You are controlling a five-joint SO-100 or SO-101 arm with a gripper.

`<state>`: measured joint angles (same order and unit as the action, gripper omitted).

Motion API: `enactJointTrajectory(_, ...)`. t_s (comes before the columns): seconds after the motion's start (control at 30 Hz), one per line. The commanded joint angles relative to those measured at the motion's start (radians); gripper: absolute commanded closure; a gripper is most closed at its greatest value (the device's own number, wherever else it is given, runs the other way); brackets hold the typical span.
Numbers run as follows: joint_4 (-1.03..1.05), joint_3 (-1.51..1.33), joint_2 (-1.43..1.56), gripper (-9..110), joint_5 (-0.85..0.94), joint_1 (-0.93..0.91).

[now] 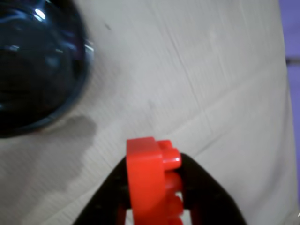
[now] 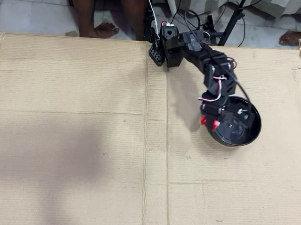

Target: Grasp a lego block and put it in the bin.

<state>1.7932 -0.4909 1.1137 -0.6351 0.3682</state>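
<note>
In the wrist view my gripper is shut on the bright red lego block, which stands upright between the two black fingers with its studs facing right. The glossy black bin fills the upper left corner of that view, apart from the block. In the overhead view the gripper hangs at the left rim of the bin, with the red block showing as a small red spot just outside the rim. The bin's inside looks empty.
Everything sits on a large flat cardboard sheet with creases. The arm's base stands at the sheet's far edge. People's bare feet and cables lie beyond that edge.
</note>
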Motion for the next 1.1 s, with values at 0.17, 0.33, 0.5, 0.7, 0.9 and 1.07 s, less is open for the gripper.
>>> enactJointTrajectory(0.17,0.023,-0.103,0.055,100,0.006,0.192)
enactJointTrajectory(0.33,0.02,-0.13,0.049,100,0.006,0.278)
enactJointTrajectory(0.5,0.02,-0.201,0.052,84,0.008,0.347)
enactJointTrajectory(0.7,-0.012,-0.209,0.049,80,0.003,0.397)
enactJointTrajectory(0.9,-0.011,-0.21,0.051,79,0.005,0.396)
enactJointTrajectory(1.07,-0.021,-0.305,0.114,79,-0.002,0.371)
